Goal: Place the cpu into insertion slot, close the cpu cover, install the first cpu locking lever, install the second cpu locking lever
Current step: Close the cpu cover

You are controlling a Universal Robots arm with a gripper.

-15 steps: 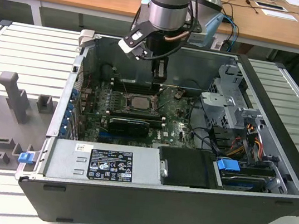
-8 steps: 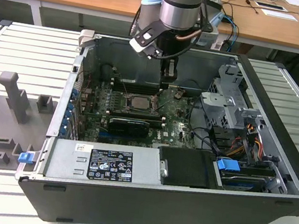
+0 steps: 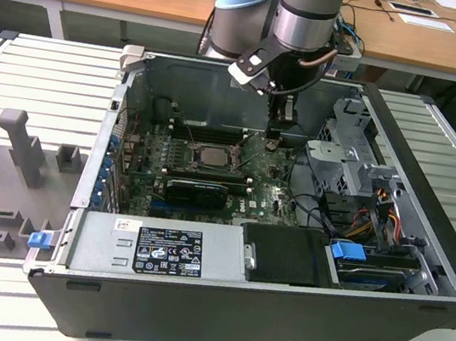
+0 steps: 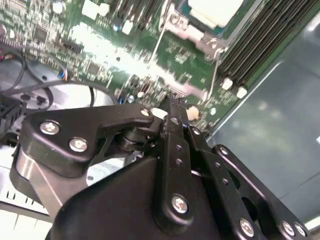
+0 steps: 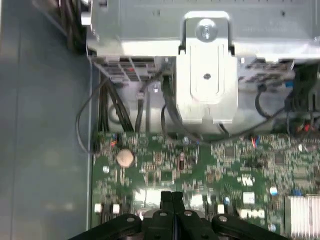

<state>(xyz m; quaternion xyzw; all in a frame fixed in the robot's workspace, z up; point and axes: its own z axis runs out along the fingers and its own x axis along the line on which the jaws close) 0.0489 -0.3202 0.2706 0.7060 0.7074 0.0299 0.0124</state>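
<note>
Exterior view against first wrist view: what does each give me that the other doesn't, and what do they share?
The exterior view takes in the whole open dark-grey computer case, the silvery-grey square cpu lying in the black square insertion slot, and the silver power supply box. The first wrist view adds close detail: a round silver coin cell, a silver finned heatsink and a folded silver metal bracket. Both show the green circuit board and the black gripper, fingers shut, near the board.
</note>
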